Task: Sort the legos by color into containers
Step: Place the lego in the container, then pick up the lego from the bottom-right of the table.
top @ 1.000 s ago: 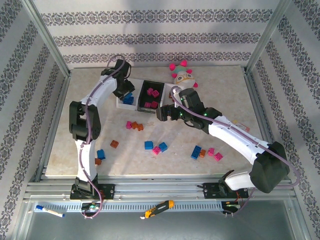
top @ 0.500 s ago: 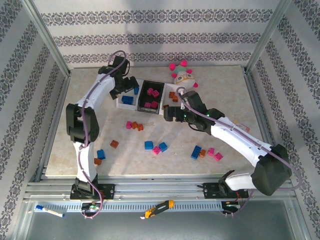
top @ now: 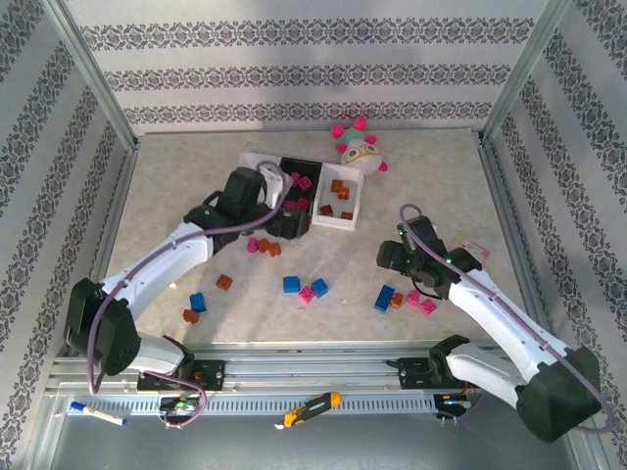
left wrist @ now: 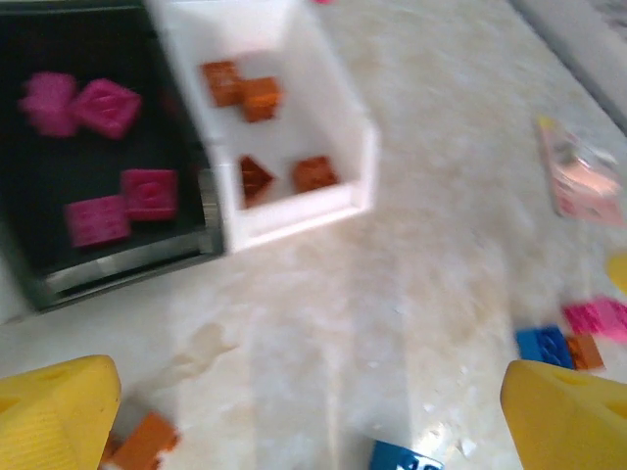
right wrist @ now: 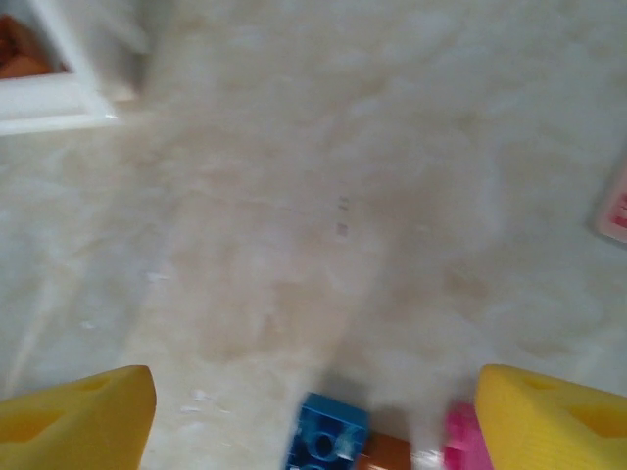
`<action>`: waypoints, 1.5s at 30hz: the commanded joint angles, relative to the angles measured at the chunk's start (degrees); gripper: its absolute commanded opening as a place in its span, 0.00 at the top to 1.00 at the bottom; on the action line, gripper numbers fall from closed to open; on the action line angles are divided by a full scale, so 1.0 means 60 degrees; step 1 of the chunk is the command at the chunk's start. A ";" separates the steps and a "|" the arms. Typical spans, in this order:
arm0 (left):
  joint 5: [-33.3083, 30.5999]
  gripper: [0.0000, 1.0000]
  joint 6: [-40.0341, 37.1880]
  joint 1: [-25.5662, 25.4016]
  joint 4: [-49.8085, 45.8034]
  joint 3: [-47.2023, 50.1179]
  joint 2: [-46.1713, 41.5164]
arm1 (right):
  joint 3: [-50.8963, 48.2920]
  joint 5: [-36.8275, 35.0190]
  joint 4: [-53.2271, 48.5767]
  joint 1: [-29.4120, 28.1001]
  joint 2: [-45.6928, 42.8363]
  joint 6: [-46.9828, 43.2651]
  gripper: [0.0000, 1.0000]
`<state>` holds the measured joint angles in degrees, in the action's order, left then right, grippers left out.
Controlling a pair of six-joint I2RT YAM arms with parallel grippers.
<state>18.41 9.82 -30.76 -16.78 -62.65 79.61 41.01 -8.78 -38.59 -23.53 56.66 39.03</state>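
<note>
1. The three containers (top: pixel 333 223) stand joined in a row at the far middle of the tabletop (top: pixel 441 186), just beside the plush toy (top: pixel 360 147).
2. The black bin (left wrist: pixel 118 264) sits in the middle of the row. It holds four pink bricks (left wrist: pixel 147 191), lying in two loose pairs on its floor.
3. The right-hand white bin (left wrist: pixel 294 211) touches the black bin's side. It holds four orange bricks (left wrist: pixel 313 173): two together at the far end and two nearer the front wall.
4. The left-hand white bin (top: pixel 263 159) is mostly covered by the left arm, so I cannot tell what is in it.
5. The left claw (left wrist: pixel 313 431) hovers over the tabletop just in front of the black and right-hand white bins. Its jaws are wide and nothing is between them. An orange brick (left wrist: pixel 142 441) lies by one yellow finger, and a blue brick (left wrist: pixel 402 455) lies at the lower edge of the left wrist view.
6. The right claw (right wrist: pixel 313 392) hangs over bare tabletop, well apart from the bins, with its jaws wide and empty. Below it a blue lego (right wrist: pixel 328 441), an orange lego (right wrist: pixel 387 452) and a pink lego (right wrist: pixel 460 441) lie side by side.
7. The other loose legos (top: pixel 291 284), in blue, pink and orange, are scattered across the near half of the tabletop, outside the bins.
</note>
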 commanded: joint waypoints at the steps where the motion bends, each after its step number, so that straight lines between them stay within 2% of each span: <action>1: 0.0801 0.01 -0.1417 -0.0772 0.1929 0.0716 -0.0611 | -0.0386 -0.0098 -0.0996 0.0572 -0.0384 0.0201 0.22; 6: 0.1558 0.01 -0.2290 -0.1597 0.2444 0.1425 -0.0962 | -0.0805 0.0472 -0.1254 0.1205 -0.0230 -0.0075 0.37; 13: 0.2209 0.01 -0.2759 -0.1875 0.2430 0.1692 -0.1052 | -0.1345 0.0650 -0.1176 0.1283 0.0252 0.0033 0.52; 24: 0.2421 0.01 -0.2999 -0.1875 0.2644 0.1551 -0.0760 | -0.2004 0.1729 0.0205 0.1534 0.0962 -0.0187 0.58; 30: 0.2455 0.01 -0.2828 -0.1884 0.2870 0.1576 -0.0613 | -0.1758 0.1606 0.0166 0.1568 0.1512 -0.0381 0.68; 32: 0.2426 0.01 -0.2810 -0.1876 0.2940 0.1603 -0.0628 | -0.1728 0.1483 0.0155 0.1573 0.1553 -0.0395 0.67; 35: 0.2370 0.01 -0.2798 -0.1883 0.3029 0.1658 -0.0649 | -0.1736 0.1348 0.0212 0.1649 0.1662 -0.0422 0.57; 40: 0.2312 0.01 -0.2765 -0.1879 0.3179 0.1783 -0.0656 | -0.1537 0.1226 0.0272 0.1746 0.2229 -0.0621 0.55; 43: 0.2265 0.01 -0.2742 -0.1877 0.3257 0.1828 -0.0644 | -0.1339 0.1199 0.0293 0.1768 0.2552 -0.0786 0.62; 45: 0.2201 0.01 -0.2729 -0.1879 0.3321 0.1853 -0.0644 | -0.1192 0.1129 0.0174 0.1770 0.2640 -0.0863 0.70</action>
<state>31.46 -6.44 -41.28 -0.25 -52.18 75.81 32.34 -0.71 -36.77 -13.56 71.42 35.24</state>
